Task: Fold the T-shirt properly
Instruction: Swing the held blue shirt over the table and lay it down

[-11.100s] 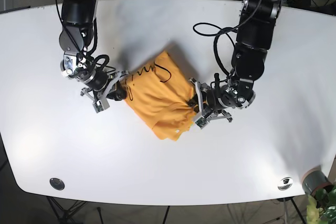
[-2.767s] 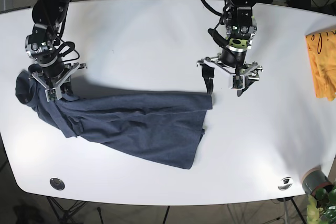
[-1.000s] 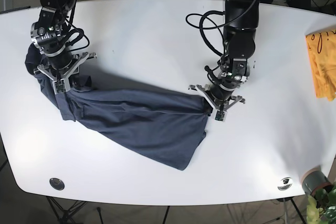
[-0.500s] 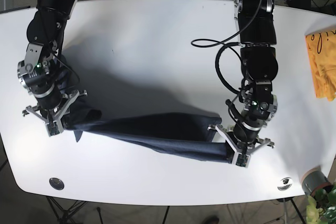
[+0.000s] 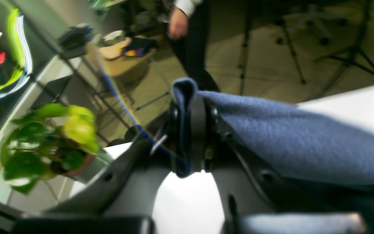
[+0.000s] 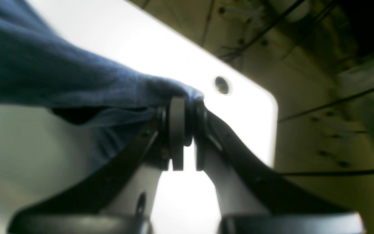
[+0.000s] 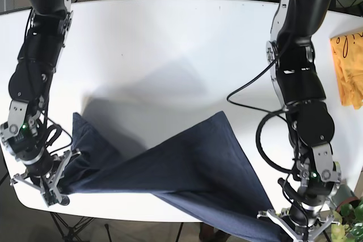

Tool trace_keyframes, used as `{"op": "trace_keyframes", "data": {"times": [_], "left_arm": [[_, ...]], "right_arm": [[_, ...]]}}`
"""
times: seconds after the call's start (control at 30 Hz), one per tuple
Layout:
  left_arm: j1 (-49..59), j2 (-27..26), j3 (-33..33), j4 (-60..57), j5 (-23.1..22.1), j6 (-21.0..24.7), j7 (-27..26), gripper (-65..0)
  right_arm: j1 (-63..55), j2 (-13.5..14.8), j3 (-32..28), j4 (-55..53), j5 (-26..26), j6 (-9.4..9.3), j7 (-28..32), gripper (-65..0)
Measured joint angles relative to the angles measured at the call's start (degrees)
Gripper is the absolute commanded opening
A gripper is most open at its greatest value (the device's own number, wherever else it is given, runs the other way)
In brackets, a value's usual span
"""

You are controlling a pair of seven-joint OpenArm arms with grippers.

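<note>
The dark blue T-shirt is held stretched between both grippers at the table's front edge, with one pointed corner in the air above the table. My right gripper is at the base view's lower left, shut on a shirt edge; the right wrist view shows its fingers pinching the blue cloth. My left gripper is at the lower right, past the front edge, shut on the other shirt corner; the left wrist view shows its fingers clamped on a fold of cloth.
A folded yellow shirt lies at the table's right edge. A potted plant stands beyond the front right corner and shows in the left wrist view. A round grommet sits near the table's front left corner. A person stands beyond the table.
Both grippers have moved further toward the table's front edge with the shirt, and the left one is now past it. The shirt has opened from a narrow band into a wide sheet.
</note>
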Motion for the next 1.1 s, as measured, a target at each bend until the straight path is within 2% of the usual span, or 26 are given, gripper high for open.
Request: {"op": "trace_keyframes", "data": {"times": [0.03, 0.17, 0.4, 0.5, 0.6, 0.7, 0.9, 1.0, 1.1], "left_arm": [[-1.60, -0.13, -0.11, -1.22, 0.26, 0.02, -0.04, -65.0], [-6.95, -2.64, 0.11, -5.01, -1.01, -0.31, -0.35, -65.0], [-11.21, -6.21, -0.66, -9.25, -0.28, 0.00, -0.90, -65.0], [-10.62, -6.21, -3.61, -9.92, -0.87, -0.24, -0.66, -65.0], [-9.38, -6.67, -5.53, -9.99, -0.50, -0.63, -0.44, -65.0], [-7.06, -7.04, -6.38, -9.64, -0.55, -3.45, -0.76, -65.0], [-1.95, -6.73, -7.06, -9.79, -0.59, -4.74, 0.42, -65.0], [0.52, -6.73, -7.06, -9.31, -0.79, -4.66, -0.70, -65.0], [6.16, -6.84, -7.13, -5.38, -0.59, -5.09, -0.52, -65.0]], "right_arm": [[1.77, -0.02, -0.04, -0.70, -0.31, 0.00, -0.31, -62.8], [8.52, 1.33, -0.68, -2.36, 1.20, 2.49, -1.51, -62.8], [15.69, 4.00, -0.85, -2.58, 0.50, 2.21, -3.48, -62.8], [16.35, 4.81, -1.38, -2.54, 0.98, 2.21, -4.81, -62.8], [13.99, 5.42, -1.14, -2.21, 1.29, 2.21, -4.81, -62.8], [9.94, 5.22, -0.57, -1.42, 1.25, 2.27, -4.96, -62.8], [0.72, 3.91, 4.98, 4.87, 0.94, 2.34, -5.51, -62.8], [-5.18, 3.30, 7.78, 8.00, 1.81, 2.45, -4.83, -62.8], [-12.74, 1.51, 12.11, 11.50, 1.03, 2.10, -5.22, -62.8]]}}
